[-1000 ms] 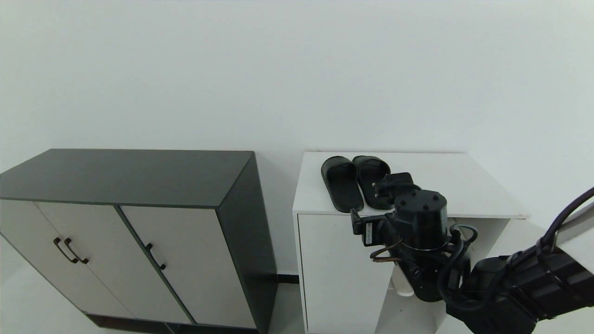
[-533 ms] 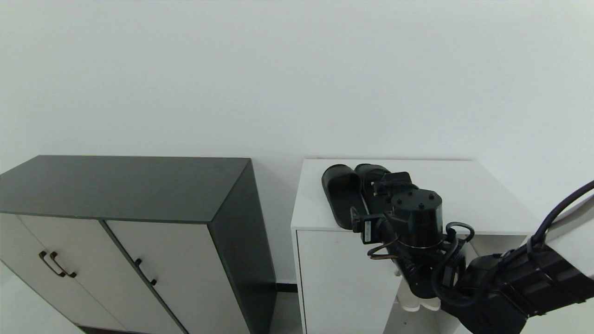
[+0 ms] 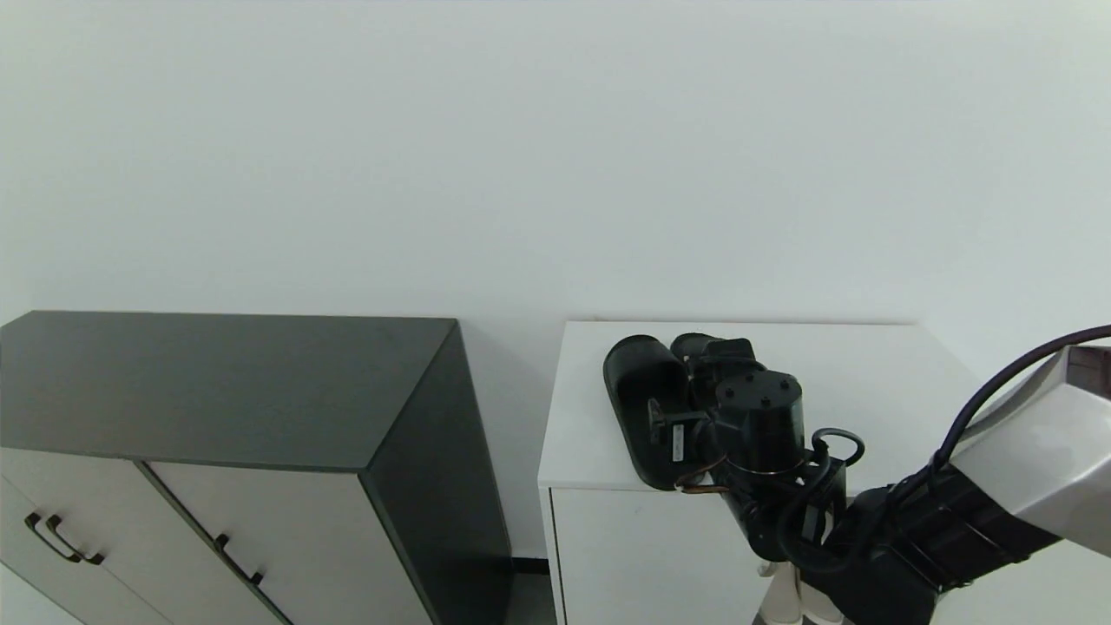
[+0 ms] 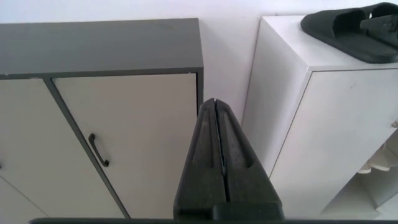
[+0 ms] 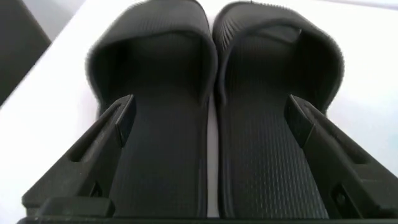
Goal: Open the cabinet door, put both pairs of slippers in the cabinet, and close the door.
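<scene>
Head view is showing a later stage: right pincer [image 5: 208,124] is hanging open over the black slippers [image 3: 642,399] on the white cabinet [image 3: 868,382], left pincer [image 4: 216,134] is sitting closed, and the cabinet door [image 4: 124,137] on the left is waiting unopened.

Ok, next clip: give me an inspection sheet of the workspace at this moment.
Surface: top of the white cabinet, carrying the slippers.
Job's things: black slippers side by side on the cabinet; cabinet open on its right side.
Clutter: pale items in the stand's lower shelf, unclear.
Grippers: right gripper open, spread over the slippers; left gripper shut, empty, facing the dark cabinet's doors.
Cables: black cable looped on the right arm.
Surroundings: plain white wall.
</scene>
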Motion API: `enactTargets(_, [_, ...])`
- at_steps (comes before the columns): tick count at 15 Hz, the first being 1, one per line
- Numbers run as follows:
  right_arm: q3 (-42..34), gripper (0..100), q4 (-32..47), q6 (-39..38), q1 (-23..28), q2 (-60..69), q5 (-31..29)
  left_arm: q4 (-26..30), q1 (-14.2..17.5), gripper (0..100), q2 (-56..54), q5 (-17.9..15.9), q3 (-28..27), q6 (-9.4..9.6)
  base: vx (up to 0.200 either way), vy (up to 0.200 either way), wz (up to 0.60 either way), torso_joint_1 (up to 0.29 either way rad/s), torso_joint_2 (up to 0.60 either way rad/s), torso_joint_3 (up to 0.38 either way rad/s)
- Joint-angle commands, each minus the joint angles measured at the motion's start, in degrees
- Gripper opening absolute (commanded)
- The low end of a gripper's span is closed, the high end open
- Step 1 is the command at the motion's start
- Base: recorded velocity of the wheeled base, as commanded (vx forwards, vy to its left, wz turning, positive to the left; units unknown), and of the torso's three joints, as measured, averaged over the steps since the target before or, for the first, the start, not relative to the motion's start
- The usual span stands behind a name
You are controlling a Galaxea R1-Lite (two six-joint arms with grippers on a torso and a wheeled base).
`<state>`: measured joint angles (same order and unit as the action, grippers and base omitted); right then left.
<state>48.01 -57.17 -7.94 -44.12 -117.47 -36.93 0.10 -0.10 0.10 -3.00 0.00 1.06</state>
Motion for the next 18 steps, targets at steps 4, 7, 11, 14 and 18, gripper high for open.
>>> enactTargets(4, [3.6, 100, -0.4, -0.2, 2.5, -4.3, 2.6, 0.0, 0.0, 0, 0.0, 0.0, 0.0, -0.01, 0.000, 0.000, 0.00, 0.000, 0.00, 0.000])
enactTargets(7, [11.4, 100, 0.6, 0.6, 5.5, -8.9, 4.1, 0.0, 0.0, 0, 0.0, 0.0, 0.0, -0.01, 0.000, 0.000, 0.00, 0.000, 0.00, 0.000])
enactTargets(11, [17.1, 100, 3.6, 1.2, 7.6, -11.6, 5.8, 0.0, 0.0, 0, 0.0, 0.0, 0.0, -0.01, 0.000, 0.000, 0.00, 0.000, 0.00, 0.000])
enactTargets(14, [18.5, 100, 4.4, 1.2, 7.9, -12.3, 6.1, 0.0, 0.0, 0, 0.0, 0.0, 0.0, -0.01, 0.000, 0.000, 0.00, 0.000, 0.00, 0.000])
enactTargets(18, [20.8, 0, 4.4, 2.4, 8.6, -13.5, 6.3, 0.0, 0.0, 0, 0.0, 0.0, 0.0, -0.01, 0.000, 0.000, 0.00, 0.000, 0.00, 0.000])
